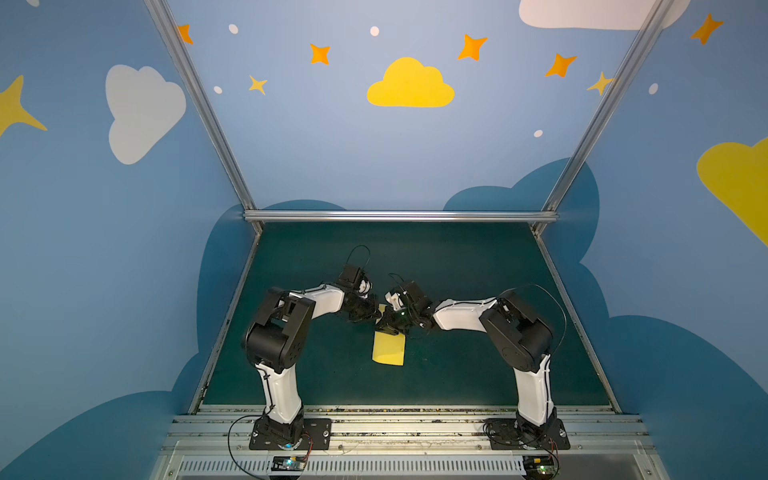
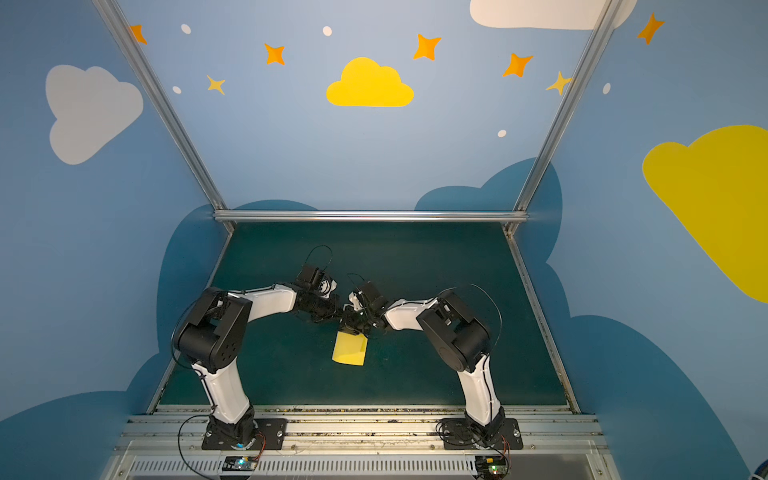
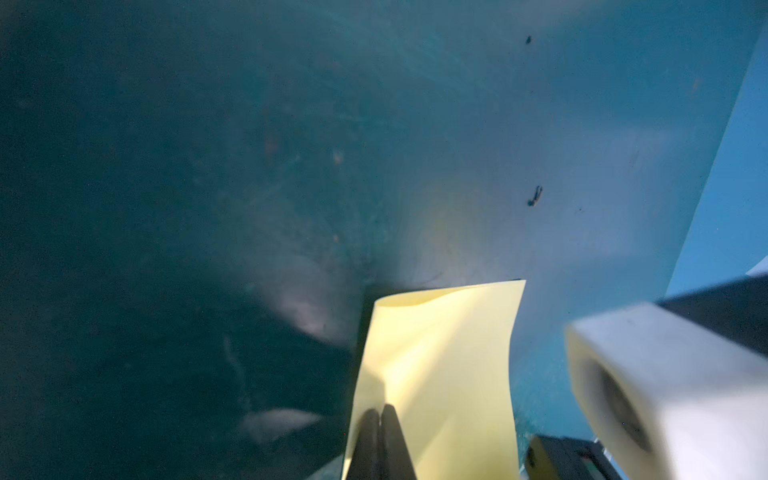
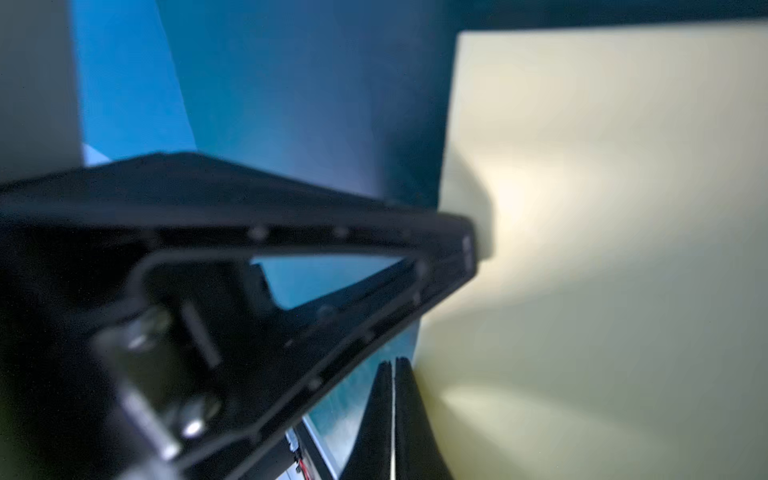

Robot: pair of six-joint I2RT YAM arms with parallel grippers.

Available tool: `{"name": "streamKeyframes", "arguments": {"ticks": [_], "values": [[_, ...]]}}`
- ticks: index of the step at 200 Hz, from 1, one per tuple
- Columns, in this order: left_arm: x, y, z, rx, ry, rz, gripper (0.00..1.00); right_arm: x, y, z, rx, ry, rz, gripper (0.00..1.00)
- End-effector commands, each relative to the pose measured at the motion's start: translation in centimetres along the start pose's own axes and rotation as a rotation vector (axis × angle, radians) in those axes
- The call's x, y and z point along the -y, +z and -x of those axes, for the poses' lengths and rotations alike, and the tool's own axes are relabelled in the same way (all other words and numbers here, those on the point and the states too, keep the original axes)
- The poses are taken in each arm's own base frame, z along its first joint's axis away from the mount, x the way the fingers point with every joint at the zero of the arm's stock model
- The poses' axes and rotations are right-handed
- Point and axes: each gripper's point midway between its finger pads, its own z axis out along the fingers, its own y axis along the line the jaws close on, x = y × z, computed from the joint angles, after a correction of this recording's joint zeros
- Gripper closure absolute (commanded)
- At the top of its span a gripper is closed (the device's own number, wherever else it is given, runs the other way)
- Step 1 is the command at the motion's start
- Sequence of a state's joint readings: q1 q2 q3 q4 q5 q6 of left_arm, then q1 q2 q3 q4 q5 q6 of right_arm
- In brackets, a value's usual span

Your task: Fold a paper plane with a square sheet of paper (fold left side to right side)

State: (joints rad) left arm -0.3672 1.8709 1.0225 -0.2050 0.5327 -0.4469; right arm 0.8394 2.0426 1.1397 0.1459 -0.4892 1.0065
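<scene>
Paper sheet (image 1: 389, 351) smooth, matt; mat (image 1: 457, 266) scuffed, prob. rubber; rail (image 1: 399, 215) bare alu.

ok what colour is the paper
Plain pale yellow; the sheet of paper shows best in the left wrist view.

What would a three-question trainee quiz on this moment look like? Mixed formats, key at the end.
1. True or false: the left pincer and the right pincer both stand open.
2. Where does the yellow paper lie? A) on the green mat; B) on the metal rail in front; C) pinned against the back wall.
3. Fill in: in both top views the pincers meet over the paper's ____ end (near or far), counted from the arm bases.
Key: 1 false, both are shut. 2 A. 3 far.
</scene>
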Motion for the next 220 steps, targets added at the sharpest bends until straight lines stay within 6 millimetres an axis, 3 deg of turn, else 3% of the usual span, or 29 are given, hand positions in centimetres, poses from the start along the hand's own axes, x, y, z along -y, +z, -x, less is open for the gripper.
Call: {"name": "streamKeyframes", "arguments": {"ticks": [1, 101, 172, 220], "values": [[-2.0, 1.0, -1.8, -0.050, -0.019, 0.061, 0.96, 0.3, 0.7, 0.5, 0.024, 0.012, 0.007, 1.00], [-2.1, 1.0, -1.8, -0.052, -0.016, 0.066, 0.96, 3.9, 1.2, -2.6, -0.042, 0.023, -0.068, 1.00], [-2.2, 0.9, -1.9, -0.053, -0.015, 0.069, 0.96, 4.0, 1.2, -5.0, -0.048, 0.006, -0.077, 1.00], [-2.2, 0.9, -1.9, -0.053, -0.016, 0.070, 0.96, 5.1, 1.4, -7.0, -0.055, 0.017, -0.105, 1.00]]}}
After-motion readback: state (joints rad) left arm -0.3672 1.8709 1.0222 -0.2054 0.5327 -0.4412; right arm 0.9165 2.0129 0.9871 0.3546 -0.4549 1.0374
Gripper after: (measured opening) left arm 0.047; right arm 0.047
